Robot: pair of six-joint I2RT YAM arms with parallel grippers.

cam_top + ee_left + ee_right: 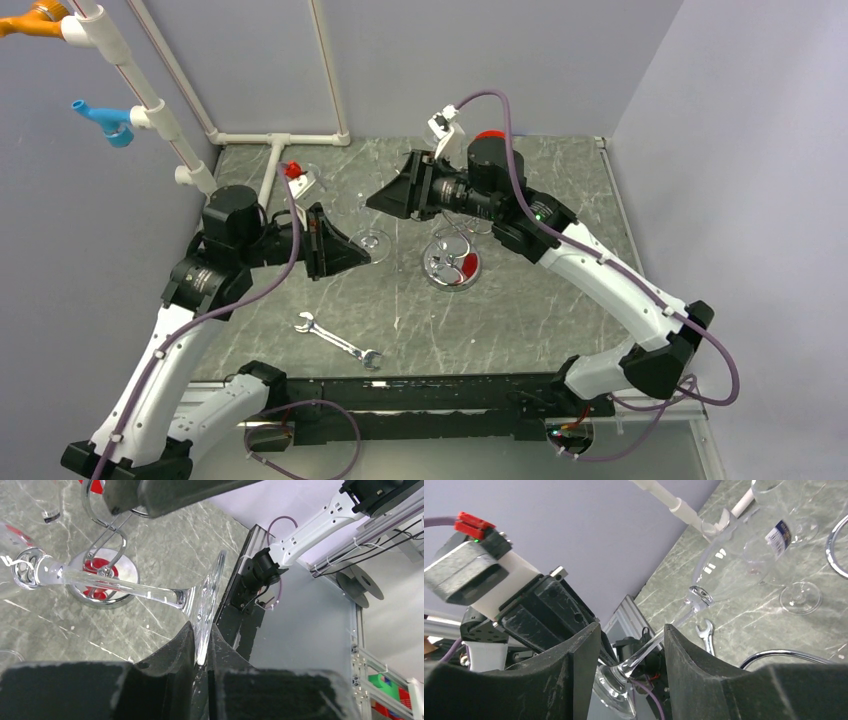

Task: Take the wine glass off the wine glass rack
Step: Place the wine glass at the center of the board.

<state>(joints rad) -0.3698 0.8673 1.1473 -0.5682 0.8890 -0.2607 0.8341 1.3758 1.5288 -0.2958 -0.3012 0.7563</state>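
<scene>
Here we see the left gripper (200, 647) closed on the wine glass (125, 587), its two black fingers (175, 655) pinching the rim of the round foot, which stands on edge between them. The glass lies on its side in the air, stem roughly level, with the bowl pointing away from that gripper.

From above, we find the glass between the two grippers and to the left of the wine glass rack (452, 265). In the right wrist view its bowl sits apart from the rack's curled wire; elsewhere the clear bowl is too faint for us to tell whether it touches an arm.

The right gripper (631, 630) is parted, one finger on either side of the stem with a gap showing on both sides, so it grips nothing.

The rack stands upright on the grey marbled table (500, 320), its shiny dished base reflecting red. A second wine glass (799, 597) stands on the table beyond it. A silver wrench (338, 340) lies flat near the front edge, well apart from the rack.
</scene>
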